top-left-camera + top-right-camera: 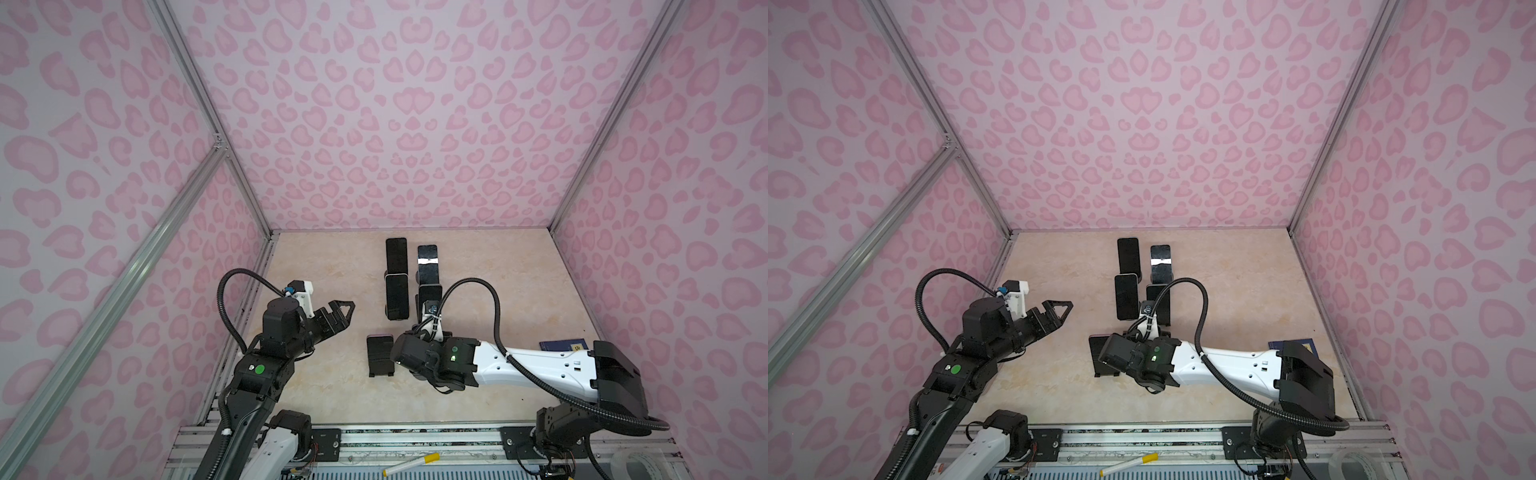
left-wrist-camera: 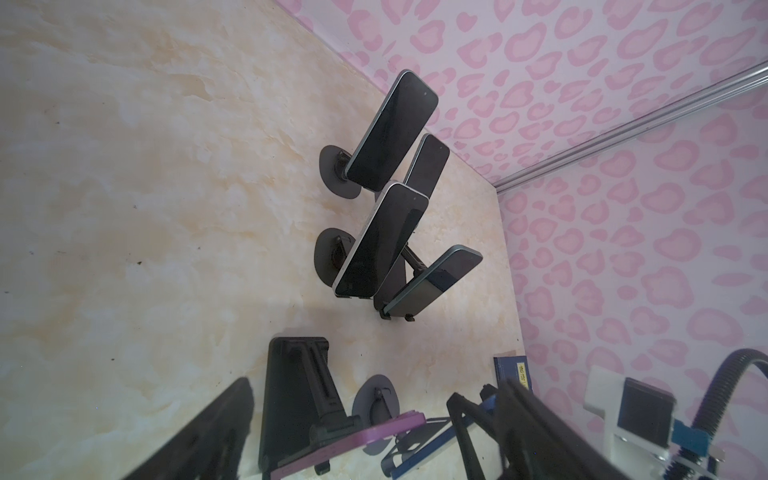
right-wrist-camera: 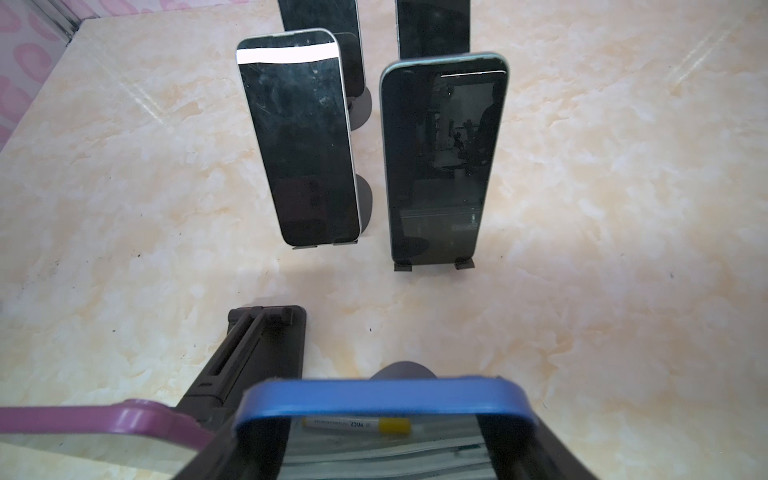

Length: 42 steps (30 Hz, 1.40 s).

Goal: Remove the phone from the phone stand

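Right wrist view: right pincer (image 3: 382,434) is grasping the blue phone (image 3: 382,397) by its two long sides.
Where it is: blue phone is being held above the front of the table (image 3: 623,208), just in front of a round grey stand (image 2: 376,398); I cannot tell if it is resting on it or hanging free.
Other arm: left pincer (image 1: 345,309) is hanging in the air, jaws wide apart, holding nothing.
Slip: phone sides are looking thin and smooth, so a fast pull may be letting it slide out and drop.
Stand: if its lip is catching the phone, the stand may be tipping or coming along.
Neighbour: purple phone (image 3: 104,419) is leaning just beside on a black stand (image 3: 266,345); a sideways swing may be knocking it off.
Further back: white-edged phone (image 3: 299,141) and green-edged phone (image 3: 444,162) are standing upright; a push forward may be toppling them.
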Available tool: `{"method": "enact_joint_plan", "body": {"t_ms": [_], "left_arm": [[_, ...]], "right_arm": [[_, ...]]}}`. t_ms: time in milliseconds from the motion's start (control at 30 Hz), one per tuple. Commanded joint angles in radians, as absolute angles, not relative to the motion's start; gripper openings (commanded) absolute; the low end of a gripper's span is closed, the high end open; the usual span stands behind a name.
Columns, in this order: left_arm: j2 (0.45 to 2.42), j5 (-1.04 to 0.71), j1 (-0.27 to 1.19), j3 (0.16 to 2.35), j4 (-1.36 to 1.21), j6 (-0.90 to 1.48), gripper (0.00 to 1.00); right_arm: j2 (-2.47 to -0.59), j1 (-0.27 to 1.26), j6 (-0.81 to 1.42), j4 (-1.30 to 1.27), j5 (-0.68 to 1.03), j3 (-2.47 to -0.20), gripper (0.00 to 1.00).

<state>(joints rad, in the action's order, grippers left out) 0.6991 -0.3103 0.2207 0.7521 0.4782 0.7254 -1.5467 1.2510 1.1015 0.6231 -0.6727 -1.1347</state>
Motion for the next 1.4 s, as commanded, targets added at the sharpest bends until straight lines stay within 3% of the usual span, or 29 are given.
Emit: {"method": "enact_joint_plan", "body": {"t_ms": [0, 667, 967, 1367], "left_arm": [[0.707, -0.339, 0.221, 0.772, 0.440, 0.729, 0.93], [0.804, -0.359, 0.295, 0.886, 0.376, 0.733, 0.92], [0.863, -0.390, 0.405, 0.928, 0.348, 0.678, 0.90], [0.957, -0.341, 0.541, 0.998, 0.335, 0.635, 0.90]], "right_arm": [[-1.532, 1.253, 1.082, 0.607, -0.692, -1.126, 0.67], [-1.470, 1.250, 0.957, 0.654, -0.727, -1.193, 0.65], [-1.417, 1.229, 0.903, 0.682, -0.744, -1.198, 0.65], [-1.266, 1.085, 0.769, 0.713, -0.703, -1.112, 0.63]]}}
